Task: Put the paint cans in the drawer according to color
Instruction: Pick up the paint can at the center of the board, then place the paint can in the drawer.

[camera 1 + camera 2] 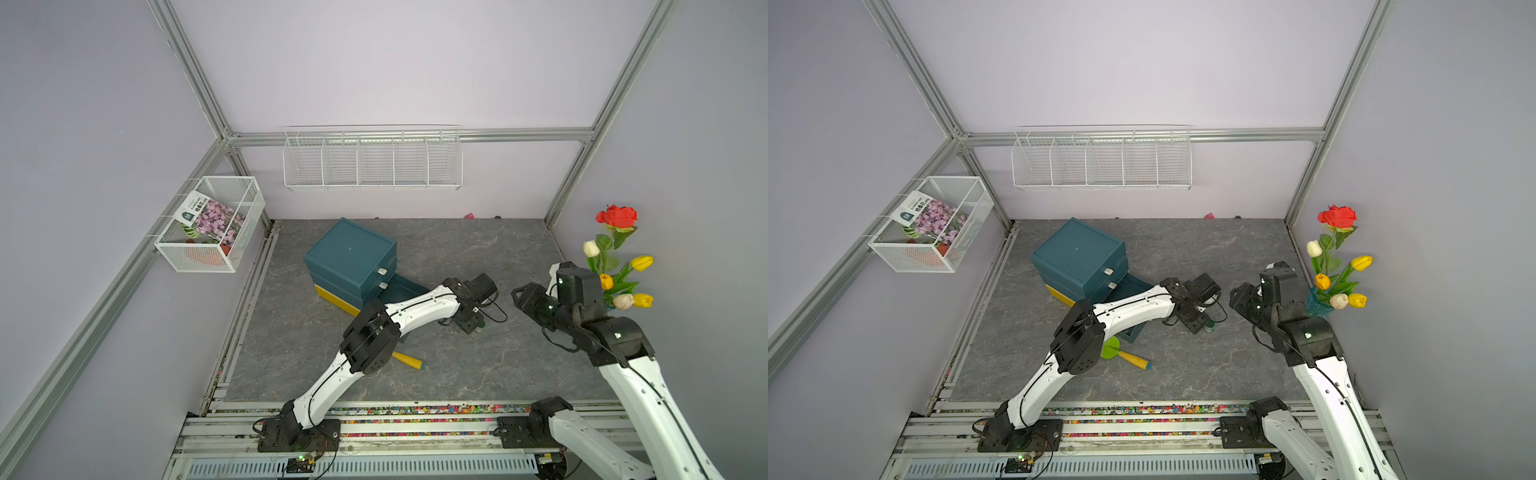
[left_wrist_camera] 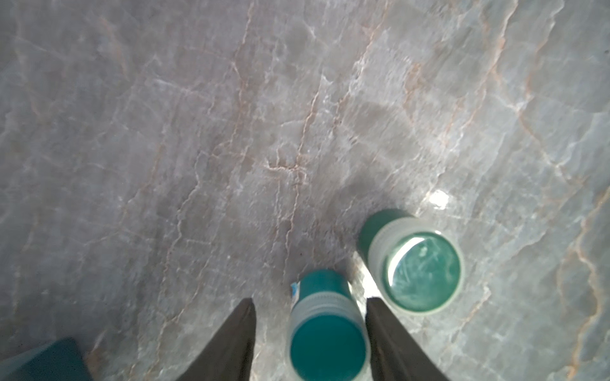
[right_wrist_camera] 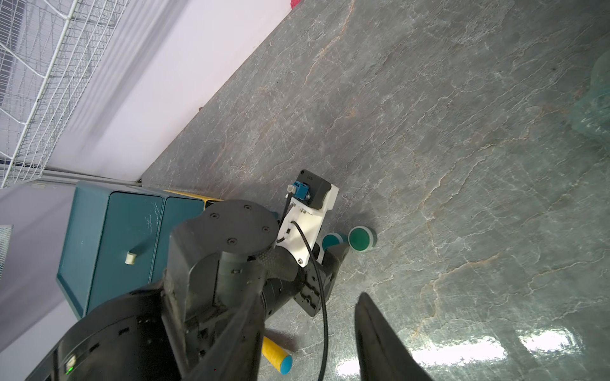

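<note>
Two small paint cans stand side by side on the grey marble floor. In the left wrist view a teal-blue can [image 2: 326, 330] stands between the fingers of my left gripper [image 2: 310, 301]. One finger [image 2: 386, 333] lies against the can, and the other finger stands a gap away, so the gripper is open. The greener can [image 2: 416, 264] stands just outside that finger. Both top views show only a sliver of can [image 1: 1209, 327] under the left gripper [image 1: 473, 326]. The teal cabinet [image 1: 349, 253] has one drawer [image 1: 405, 289] pulled out. My right gripper [image 3: 310, 295] hangs open and empty.
A green paddle with a yellow handle [image 1: 1133, 359] lies on the floor beside the drawer's front. A vase of flowers [image 1: 619, 270] stands at the right wall behind the right arm. A wire basket [image 1: 210, 224] and a wire rack [image 1: 372, 160] hang on the walls.
</note>
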Motion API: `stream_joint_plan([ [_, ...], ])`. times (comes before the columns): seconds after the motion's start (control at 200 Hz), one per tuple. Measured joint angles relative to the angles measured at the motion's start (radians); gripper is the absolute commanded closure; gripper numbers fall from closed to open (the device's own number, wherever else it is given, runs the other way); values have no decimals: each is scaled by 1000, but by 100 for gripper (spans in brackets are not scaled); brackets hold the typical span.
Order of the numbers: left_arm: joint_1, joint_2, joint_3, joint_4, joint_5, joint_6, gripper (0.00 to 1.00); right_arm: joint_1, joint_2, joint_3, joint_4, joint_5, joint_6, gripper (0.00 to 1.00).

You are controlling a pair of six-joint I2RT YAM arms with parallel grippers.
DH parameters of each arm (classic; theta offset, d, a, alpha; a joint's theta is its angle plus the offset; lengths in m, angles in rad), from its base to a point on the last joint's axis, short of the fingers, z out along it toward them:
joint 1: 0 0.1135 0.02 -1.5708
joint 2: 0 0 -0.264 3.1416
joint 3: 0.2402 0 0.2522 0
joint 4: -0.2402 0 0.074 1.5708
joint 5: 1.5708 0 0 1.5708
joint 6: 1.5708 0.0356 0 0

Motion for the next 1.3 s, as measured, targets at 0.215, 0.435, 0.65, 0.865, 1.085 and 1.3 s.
stream_joint_plan([
  [0.215, 5, 7, -2, -3, 18, -3, 59, -2, 4, 0, 0, -11, 0, 52],
  [0.435, 6, -40, -51, 3, -35, -39, 67, -3, 6, 0, 1, -16, 0, 52],
  [0.65, 67, -282, -176, -5, -122, -99, 68, -3, 6, 0, 2, -21, 0, 52],
  [0.865, 181, -451, -259, 3, -209, -116, 67, -3, 6, 0, 5, -32, 1, 52],
  [1.085, 235, -373, -332, 4, -220, -142, 68, -3, 6, 0, 10, -40, 1, 52],
  [1.3, 256, -302, -354, 5, -221, -165, 67, -4, 5, 0, 10, -40, 1, 52],
])
